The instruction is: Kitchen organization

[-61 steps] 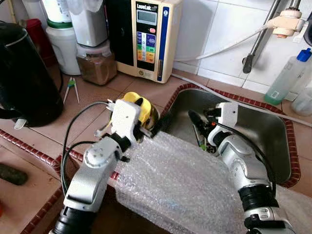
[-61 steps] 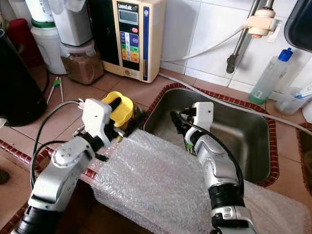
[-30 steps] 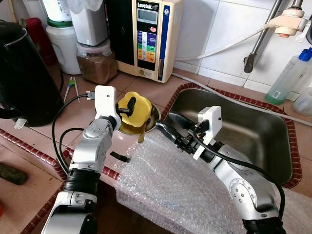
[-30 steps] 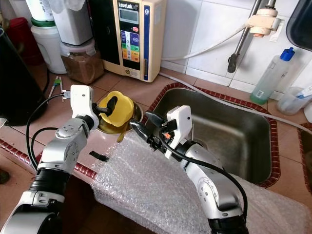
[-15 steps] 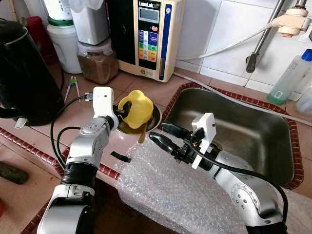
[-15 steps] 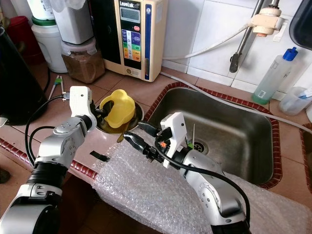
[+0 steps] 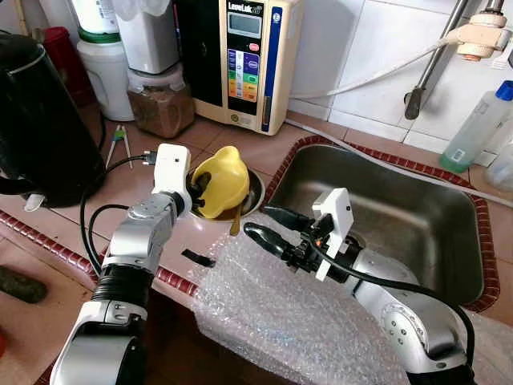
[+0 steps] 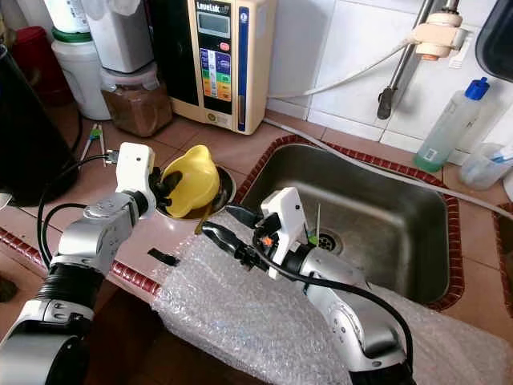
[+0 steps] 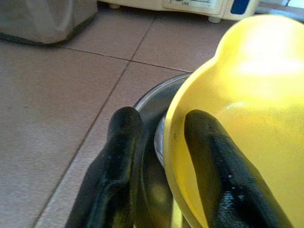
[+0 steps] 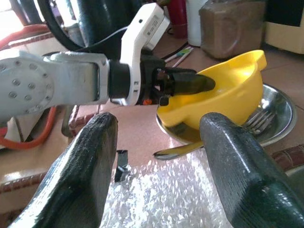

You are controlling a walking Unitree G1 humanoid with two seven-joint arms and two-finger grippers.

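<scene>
Pincer work on the tiled table (image 7: 80, 216): the left pincer (image 7: 198, 189) is open around the rim of a yellow plastic bowl (image 7: 220, 178), one finger inside and one outside, the bowl tilted over a steel plate (image 8: 220, 186) that carries a fork (image 10: 259, 121). Just across from that plate, the right pincer (image 7: 271, 225) hangs released above bubble wrap (image 7: 288, 305) beside the sink (image 7: 417, 208).

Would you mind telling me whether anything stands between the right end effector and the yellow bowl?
Nothing visible does. The right end effector, open, hovers over the bubble wrap; open counter separates it from the yellow bowl, which the left end effector straddles at its rim.
</scene>
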